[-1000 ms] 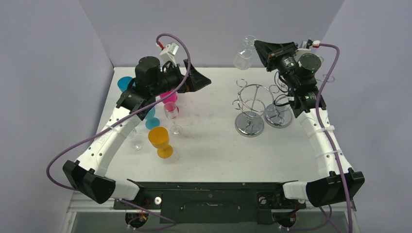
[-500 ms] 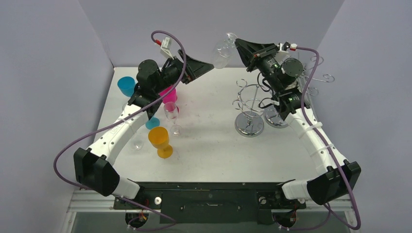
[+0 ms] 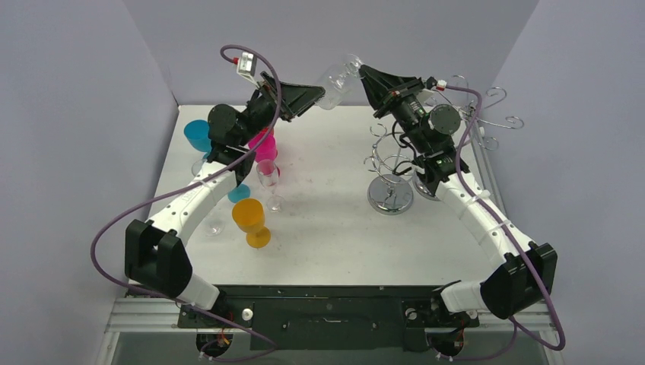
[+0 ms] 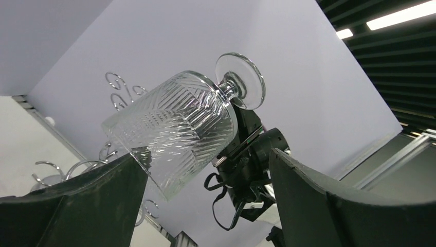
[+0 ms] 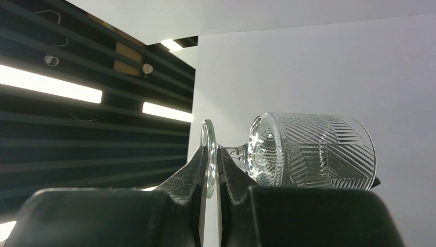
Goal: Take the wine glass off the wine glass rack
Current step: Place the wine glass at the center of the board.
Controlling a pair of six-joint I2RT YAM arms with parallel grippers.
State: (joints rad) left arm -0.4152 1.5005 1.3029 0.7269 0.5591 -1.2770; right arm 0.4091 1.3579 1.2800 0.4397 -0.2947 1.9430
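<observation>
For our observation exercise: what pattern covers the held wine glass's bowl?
The wine glass bowl carries cut chevron lines, clearest in left wrist view.

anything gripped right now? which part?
Right gripper holds the clear wine glass, pinched by its foot disc. Left gripper is open, its fingers either side of the bowl, not clamped.

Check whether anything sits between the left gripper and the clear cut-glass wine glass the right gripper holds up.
Nothing visible. The clear cut-glass wine glass hangs in open air just ahead of the open left gripper, bowl toward it; the right gripper pinches only its foot.
</observation>
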